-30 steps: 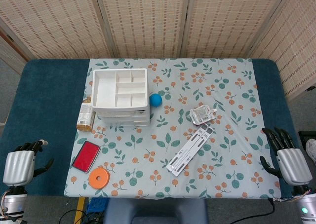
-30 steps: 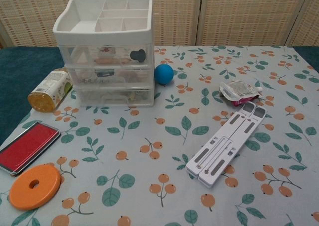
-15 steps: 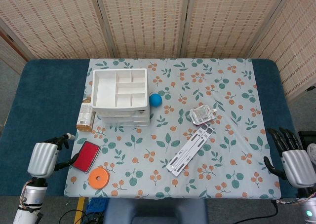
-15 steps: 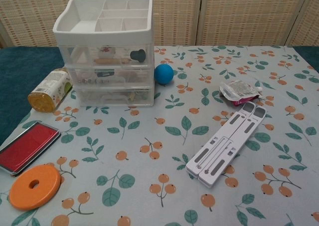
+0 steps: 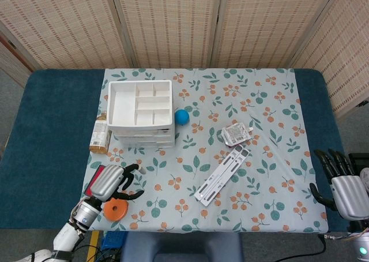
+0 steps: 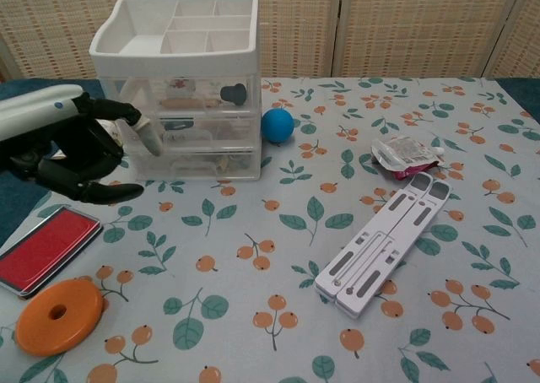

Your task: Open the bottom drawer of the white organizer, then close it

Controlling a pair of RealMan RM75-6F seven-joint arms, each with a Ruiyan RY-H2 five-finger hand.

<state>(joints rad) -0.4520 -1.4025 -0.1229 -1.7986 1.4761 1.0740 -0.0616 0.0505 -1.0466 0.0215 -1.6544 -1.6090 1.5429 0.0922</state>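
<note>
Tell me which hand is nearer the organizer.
Left. The left hand hangs just in front of the organizer, over the table's near-left; the right hand sits at the far right edge.

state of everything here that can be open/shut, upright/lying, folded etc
white organizer: all drawers closed
left hand: fingers apart, holding nothing
right hand: fingers apart, holding nothing
white stand: folded flat
jar: lying on its side
pouch: lying flat
</note>
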